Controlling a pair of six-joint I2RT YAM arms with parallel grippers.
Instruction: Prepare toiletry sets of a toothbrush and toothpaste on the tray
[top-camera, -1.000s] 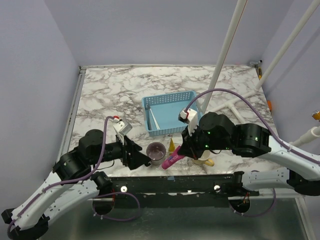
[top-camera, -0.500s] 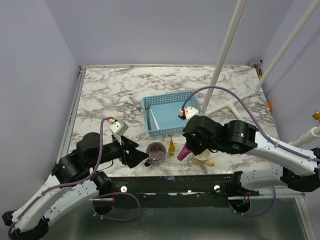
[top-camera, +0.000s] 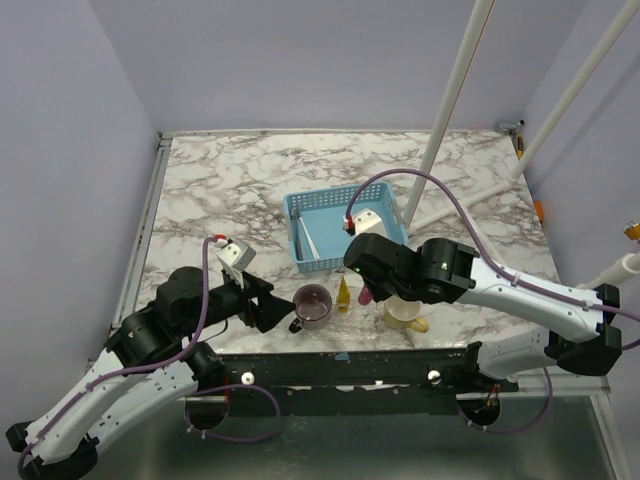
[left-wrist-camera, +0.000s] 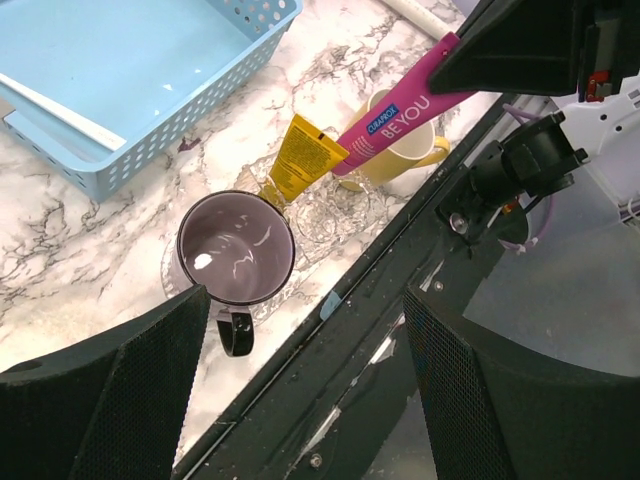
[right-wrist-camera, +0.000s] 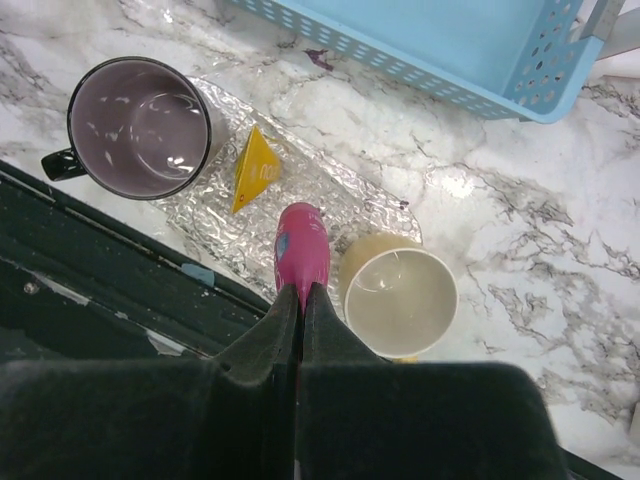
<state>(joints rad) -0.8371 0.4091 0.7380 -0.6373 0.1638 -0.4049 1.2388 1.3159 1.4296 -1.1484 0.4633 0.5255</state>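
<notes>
The pink toothpaste tube (right-wrist-camera: 302, 250) is what's changed. A second ago it was held higher and closer to flat at the near edge of the tabletop (top-camera: 230, 190). Now it's lowered, tipped close to upright, and carried a bit left toward the blue basket (top-camera: 340, 195). It's held in the air over the crinkled foil sheet (right-wrist-camera: 340, 195), between the yellow tube (right-wrist-camera: 255, 170) and the cream mug (right-wrist-camera: 400, 300), touching neither as far as can be told. The jaws of the right gripper (right-wrist-camera: 300, 292) are pinched almost closed on one end of it, so the grip looks solid enough.

The yellow tube is left standing on the foil beside the purple mug (right-wrist-camera: 140, 113), untouched. One whitish toothbrush (top-camera: 310, 243) is already lying in the basket, over on its left side.

The left gripper (left-wrist-camera: 305, 300) has barely been shifted, just eased back a touch from the purple mug. Its jaws are spread wide with nothing in them.

So the pick can be counted as done and the carry as started. If the basket is taken as the tray, the pink tube is probably meant to be set down next to that toothbrush, which would make the first set. The yellow tube and a second brush would still be left, and no second brush can be seen in these views.
</notes>
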